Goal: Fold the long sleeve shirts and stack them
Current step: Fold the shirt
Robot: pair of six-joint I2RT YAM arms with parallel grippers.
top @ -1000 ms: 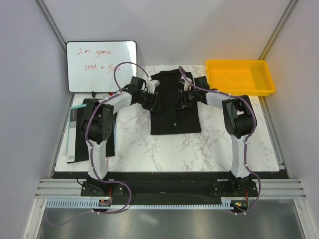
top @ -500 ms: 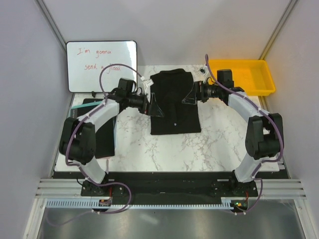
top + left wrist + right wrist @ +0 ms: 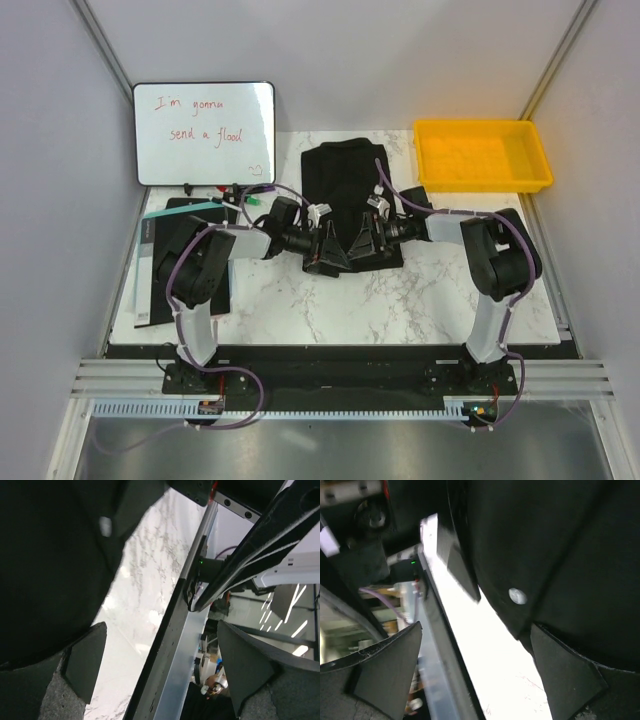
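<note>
A black long sleeve shirt (image 3: pixel 345 180) lies folded into a tall rectangle at the middle of the marble table (image 3: pixel 300 300). Both grippers sit low at its near edge, pointing toward each other. My left gripper (image 3: pixel 325 250) is open; in the left wrist view its fingers (image 3: pixel 85 665) stand wide apart (image 3: pixel 165 670) with only table between them, and the shirt (image 3: pixel 50 565) with a pale button (image 3: pixel 105 526) lies beside them. My right gripper (image 3: pixel 359 243) is open too (image 3: pixel 475 675). Its right finger (image 3: pixel 570 680) sits against the shirt's edge (image 3: pixel 560 540) near a button (image 3: pixel 518 596).
A whiteboard (image 3: pixel 203 132) with red writing leans at the back left, with markers (image 3: pixel 235 192) below it. A yellow tray (image 3: pixel 482 155) stands at the back right. A flat black board (image 3: pixel 155 265) lies at the left under the left arm.
Both arms swung out from the shirt's upper sides and came down to its near edge. Both grippers went from partly shut to wide open.
</note>
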